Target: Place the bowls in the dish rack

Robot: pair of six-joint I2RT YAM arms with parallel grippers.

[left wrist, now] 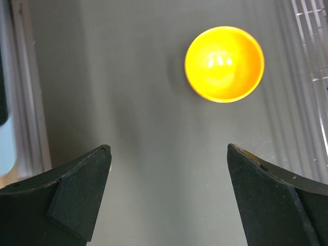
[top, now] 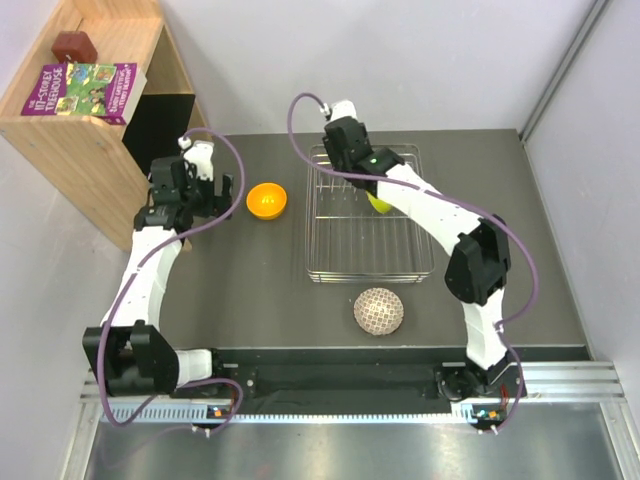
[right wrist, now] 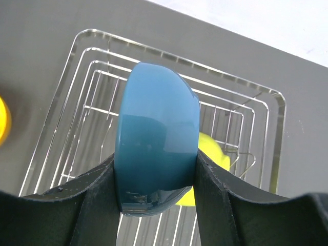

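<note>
Pinching a round blue bowl [right wrist: 156, 138] on its edge with the right gripper [right wrist: 155, 159], over the silver wire dish rack [top: 350, 240] – opened wide on the left gripper [left wrist: 169, 148], round orange bowl [left wrist: 224, 64] at 1 o'clock

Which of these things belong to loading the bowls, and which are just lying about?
Job: orange bowl, blue bowl, yellow-green bowl, lattice bowl, rack.
Lying about: shelf, book, dark red object.
</note>
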